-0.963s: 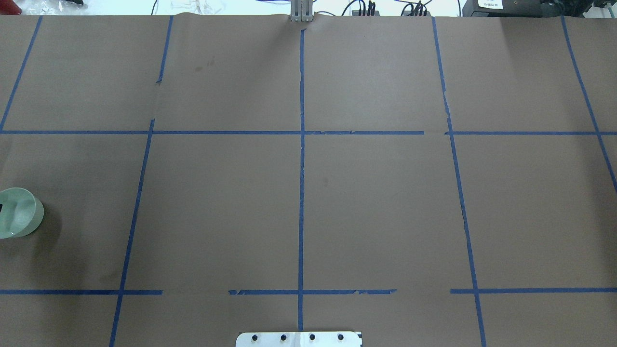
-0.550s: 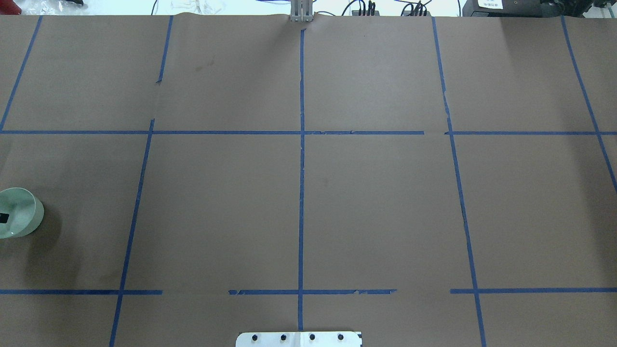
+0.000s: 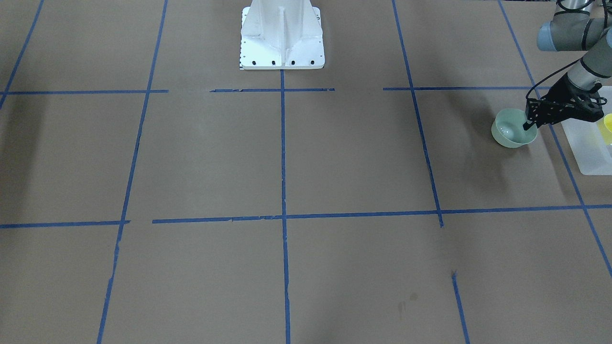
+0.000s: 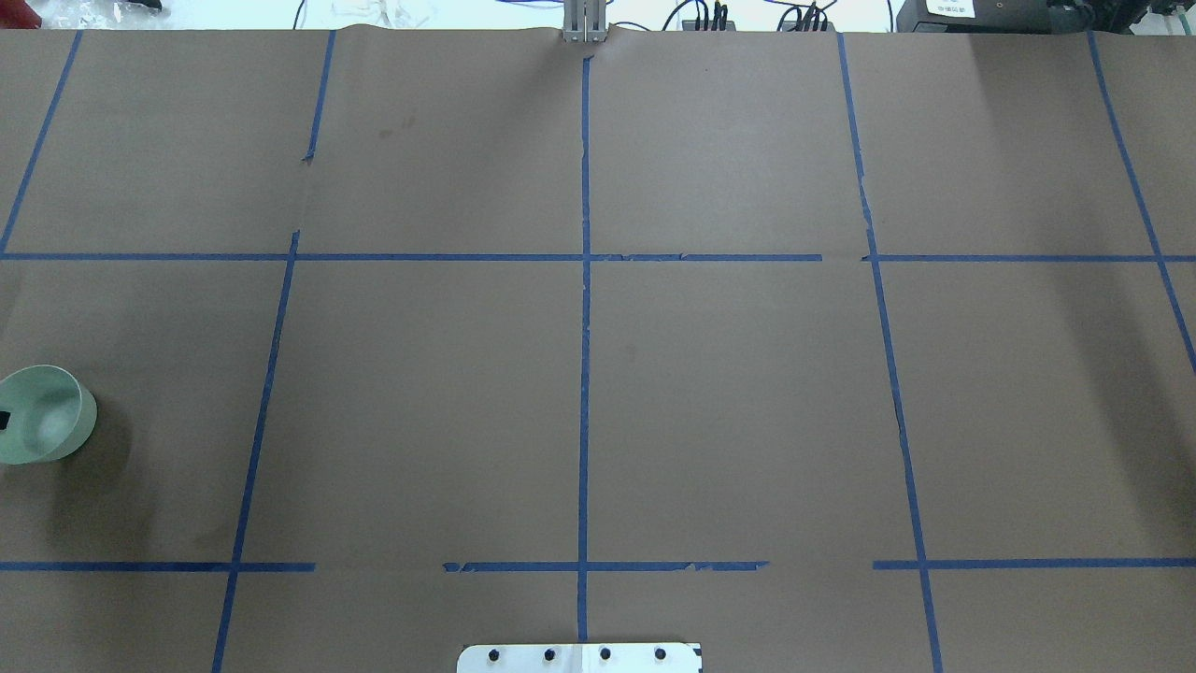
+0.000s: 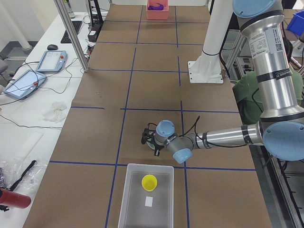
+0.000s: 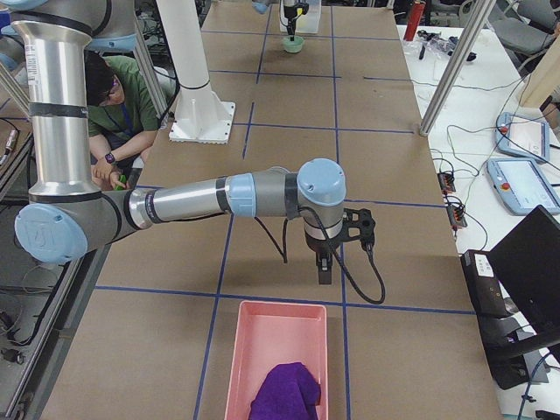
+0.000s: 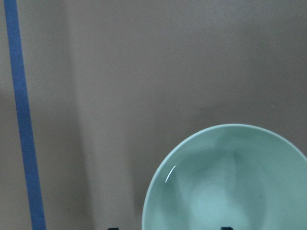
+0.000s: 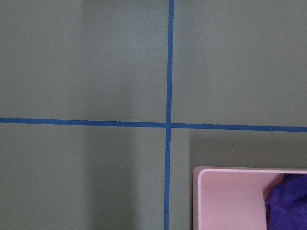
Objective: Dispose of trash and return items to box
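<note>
Brown table (image 3: pixel 334 157): my left gripper (image 3: pixel 530 125), jaws apart, straddles the rim of the bowl (image 3: pixel 509 136); best to pinch squarely before lifting to the box (image 3: pixel 585 148) alongside.

You are working in a robotics lab; the long table covered in brown paper (image 4: pixel 747 421) is marked into a grid with strips of blue tape (image 4: pixel 585 374); a white metal pedestal (image 3: pixel 282 33) bolted at its edge carries grey-and-blue jointed robot arms (image 5: pixel 273 71); on the white side bench (image 5: pixel 28 118) lie blue-grey tablet-like control pendants (image 5: pixel 51 61) (cables trail from them); a seated person in a green shirt (image 6: pixel 118 109) watches from behind the arms.
</note>
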